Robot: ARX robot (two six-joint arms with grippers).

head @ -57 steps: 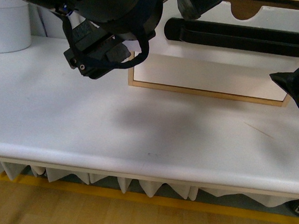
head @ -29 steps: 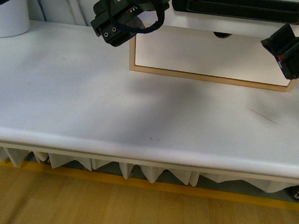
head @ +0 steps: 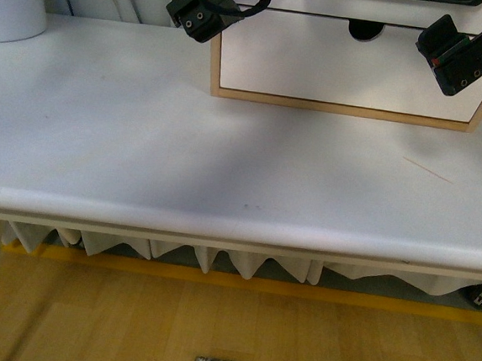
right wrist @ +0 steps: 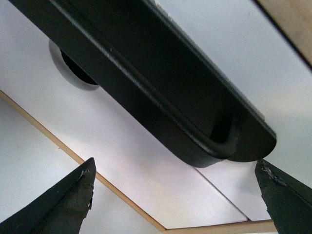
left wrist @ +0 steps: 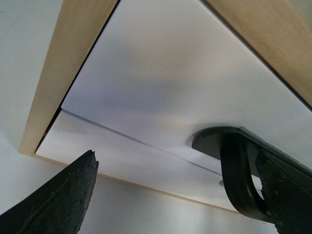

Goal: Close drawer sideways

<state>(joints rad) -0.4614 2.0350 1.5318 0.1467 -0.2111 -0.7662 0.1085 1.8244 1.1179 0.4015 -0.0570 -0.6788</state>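
Inside its light-wood cabinet (head: 340,110), the white black-handled drawer (right wrist: 214,34) seems flush.

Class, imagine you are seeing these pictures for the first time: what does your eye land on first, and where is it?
The long black bar handle on the white drawer fills the right wrist view. In the front view, the left gripper and the right gripper flank the light-wood cabinet, which stands at the back of the white table.
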